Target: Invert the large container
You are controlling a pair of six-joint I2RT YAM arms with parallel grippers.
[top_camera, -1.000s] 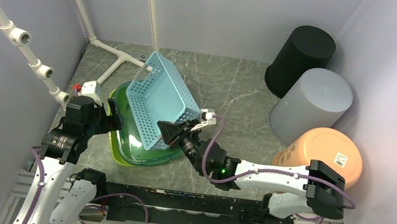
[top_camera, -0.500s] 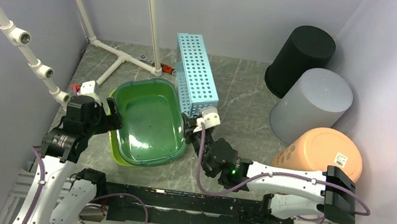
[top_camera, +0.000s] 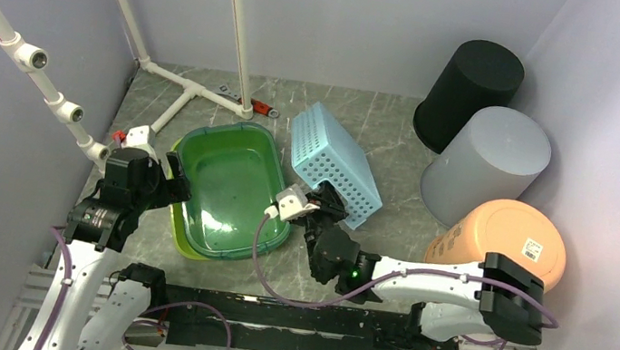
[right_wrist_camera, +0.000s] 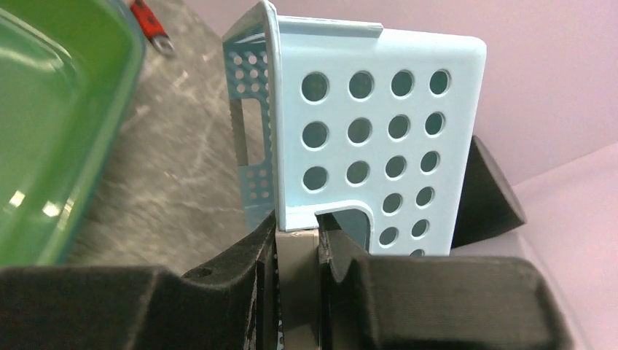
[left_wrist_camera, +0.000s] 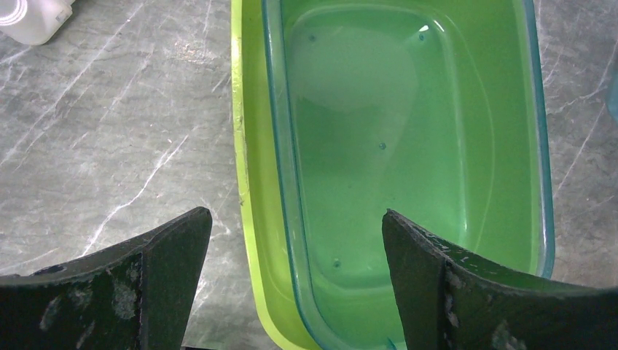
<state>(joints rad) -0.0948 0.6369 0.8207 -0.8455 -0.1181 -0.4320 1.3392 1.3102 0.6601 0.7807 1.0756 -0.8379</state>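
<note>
The large container is a light blue perforated basket (top_camera: 331,160) (right_wrist_camera: 364,131). It is held tilted above the table just right of the green tub (top_camera: 193,136), its smooth underside turned up and away. My right gripper (top_camera: 320,206) (right_wrist_camera: 297,230) is shut on the basket's end wall, at the rim beside the handle cutout. My left gripper (top_camera: 173,176) (left_wrist_camera: 295,226) hangs open over the near left edge of the green tub (left_wrist_camera: 350,146). Its jaws straddle the tub's rim without touching it. The tub sits nested in a lime tub (left_wrist_camera: 251,182).
Three upturned bins stand at the right: black (top_camera: 470,88), grey (top_camera: 486,163), orange (top_camera: 507,244). A white pipe frame (top_camera: 199,91) runs along the back left, with a red-handled tool (top_camera: 260,110) beside it. Walls close in at the left, back and right.
The right gripper carried the blue basket out of the green tub, stood it on end, then swung it right above the table, turning it over. The left arm stayed put.
</note>
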